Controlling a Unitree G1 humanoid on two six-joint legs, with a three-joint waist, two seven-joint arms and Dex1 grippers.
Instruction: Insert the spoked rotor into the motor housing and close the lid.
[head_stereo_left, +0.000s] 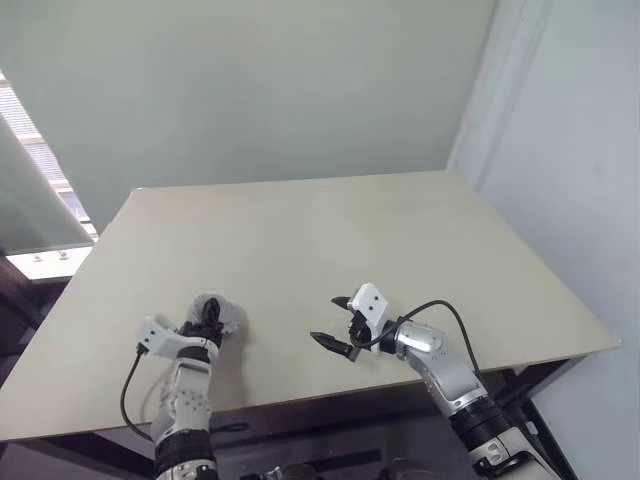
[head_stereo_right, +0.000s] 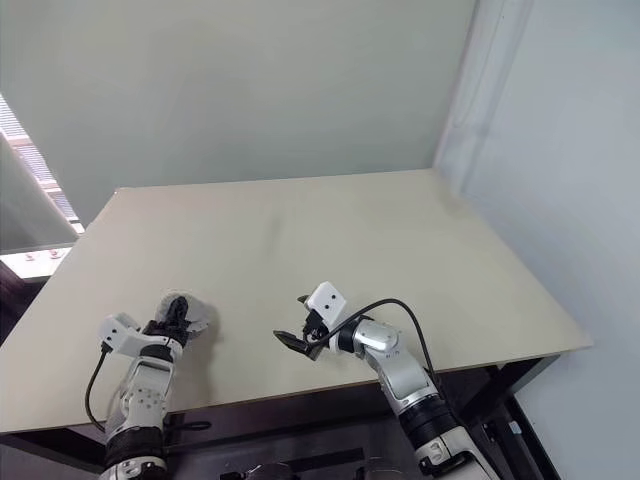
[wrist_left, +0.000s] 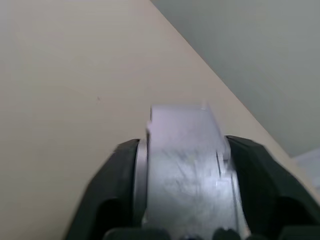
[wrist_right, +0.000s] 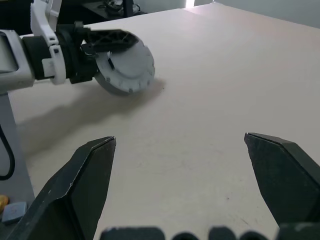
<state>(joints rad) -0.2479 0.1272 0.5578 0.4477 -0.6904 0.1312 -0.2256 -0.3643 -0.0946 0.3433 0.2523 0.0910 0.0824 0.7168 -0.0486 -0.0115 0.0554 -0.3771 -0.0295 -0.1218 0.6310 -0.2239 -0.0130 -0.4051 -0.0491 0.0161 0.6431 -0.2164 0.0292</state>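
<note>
— Lid (wrist_right: 126, 65) first: where is it?

— Near-left part of the table (head_stereo_left: 420, 250), a grey round disc with a notched rim, standing tilted on its edge between the left gripper (wrist_right: 102, 47) fingers, low over the tabletop.

— So the left one has it?

— Yes, the black fingers sit on either side of the disc, pressed against its faces.

— And the right gripper (head_stereo_left: 334, 322)?

— Near the table's front edge, right of the lid and well apart from it, fingers spread wide, nothing between them.
</note>
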